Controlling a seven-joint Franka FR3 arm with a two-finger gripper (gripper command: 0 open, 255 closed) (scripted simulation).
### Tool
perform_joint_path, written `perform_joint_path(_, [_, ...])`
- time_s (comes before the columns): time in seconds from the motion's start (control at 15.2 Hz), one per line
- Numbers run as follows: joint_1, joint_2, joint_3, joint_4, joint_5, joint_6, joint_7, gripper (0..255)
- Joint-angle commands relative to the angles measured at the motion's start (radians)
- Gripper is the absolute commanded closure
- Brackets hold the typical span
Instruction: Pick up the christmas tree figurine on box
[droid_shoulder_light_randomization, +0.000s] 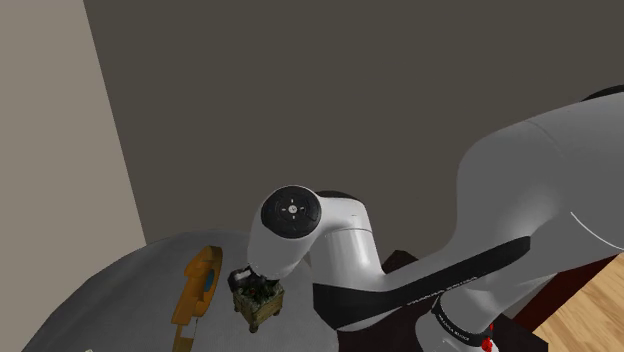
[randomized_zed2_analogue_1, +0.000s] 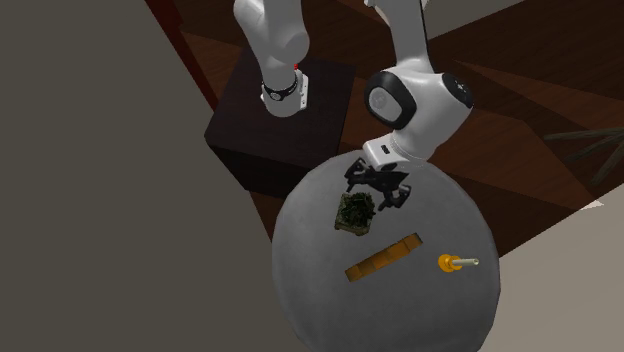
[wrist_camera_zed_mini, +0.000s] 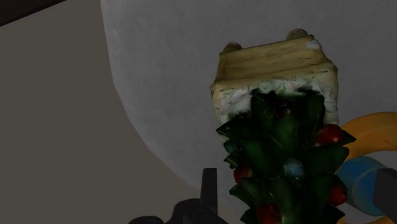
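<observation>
The christmas tree figurine (wrist_camera_zed_mini: 286, 153) is dark green with red and pale baubles. It stands on a small light wooden box (wrist_camera_zed_mini: 273, 63) with short feet, on a round grey table (wrist_camera_zed_mini: 165, 76). In the wrist view my gripper (wrist_camera_zed_mini: 295, 173) is open, one black finger (wrist_camera_zed_mini: 208, 184) on each side of the tree, and I see no contact. In the second exterior view the gripper (randomized_zed2_analogue_1: 378, 188) hangs just beside and above the figurine (randomized_zed2_analogue_1: 355, 212), toward the stand. From the shoulder view the figurine (droid_shoulder_light_randomization: 258, 298) sits below the arm's wrist joint.
An elongated orange object (droid_shoulder_light_randomization: 197, 285) with a blue part lies on the table (randomized_zed2_analogue_1: 320, 290) close to the figurine. A small orange piece with a pale stick (randomized_zed2_analogue_1: 452, 263) rests further out. The dark stand (randomized_zed2_analogue_1: 270, 125) adjoins the table; walls rise behind.
</observation>
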Motion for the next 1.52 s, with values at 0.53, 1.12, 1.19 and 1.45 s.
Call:
perform_joint_path(0.53, [-0.003,0.0,0.003,-0.004,-0.001,0.005,0.002,255])
perform_joint_path(1.12, [0.142,-0.03,-0.16,0.042,0.037,-0.093,-0.06,255])
perform_joint_path(1.19, [0.156,-0.035,-0.176,0.048,0.043,-0.106,-0.068,255])
perform_joint_path(1.45, [0.201,-0.056,-0.234,0.076,0.063,-0.155,-0.1,255])
